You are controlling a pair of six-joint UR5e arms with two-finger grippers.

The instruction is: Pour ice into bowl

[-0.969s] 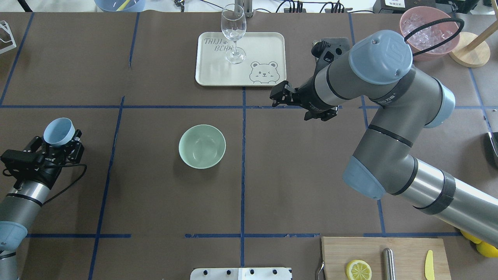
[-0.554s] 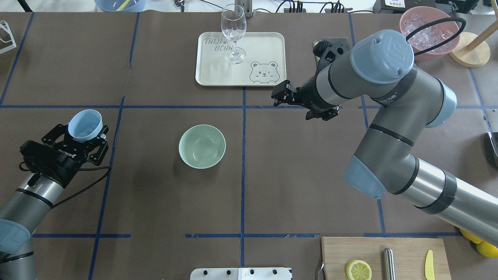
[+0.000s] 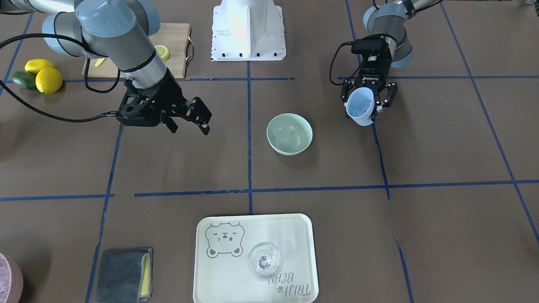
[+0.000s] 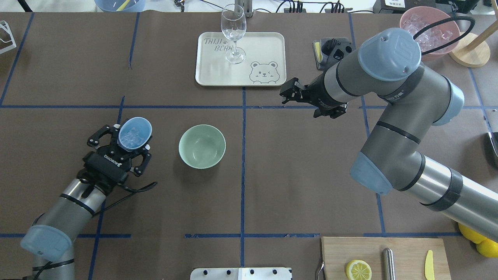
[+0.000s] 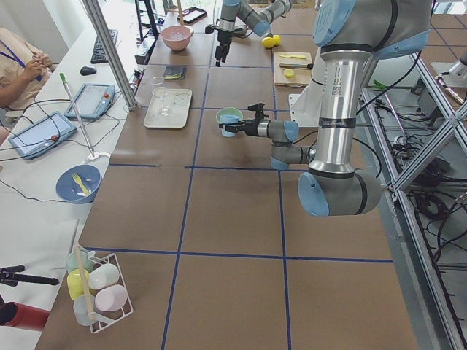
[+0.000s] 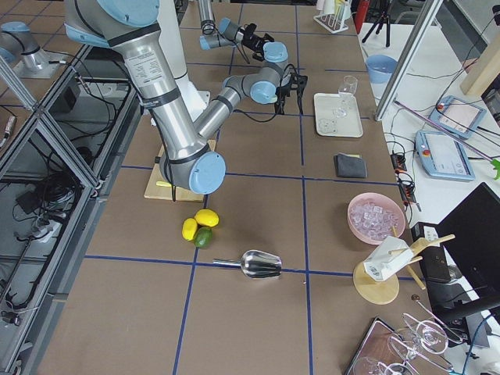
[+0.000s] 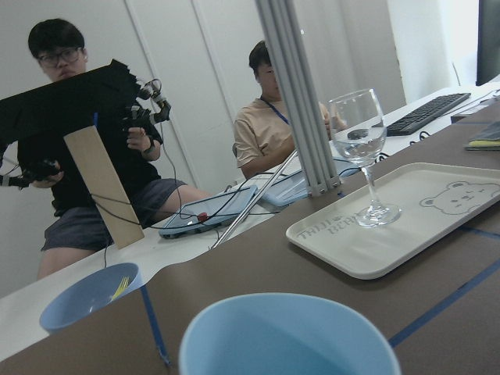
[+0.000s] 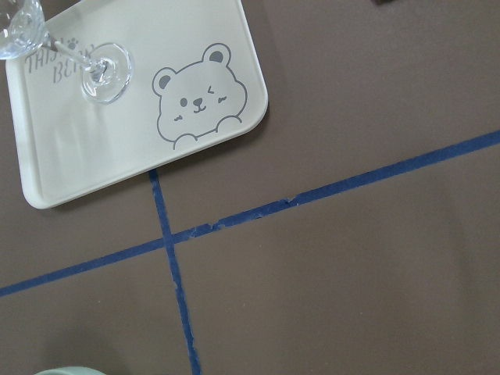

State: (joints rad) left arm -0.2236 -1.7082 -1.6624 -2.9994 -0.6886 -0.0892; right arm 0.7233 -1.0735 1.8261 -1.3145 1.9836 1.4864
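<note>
Front-facing: left fingers (image 3: 382, 101) clamped on blue cup (image 3: 361, 107), held near bowl (image 3: 289, 134) on desk (image 3: 421, 210); right fingers (image 3: 202, 112) apart, empty. Overhead: ice (image 4: 130, 136) in cup, beside bowl, not over it. Step: carrying. Next, likely: centre above bowl, tip.

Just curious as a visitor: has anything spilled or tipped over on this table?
Nothing stands out. The ice is inside the blue cup, the green bowl sits upright and empty, and the glass stands on its tray.
</note>
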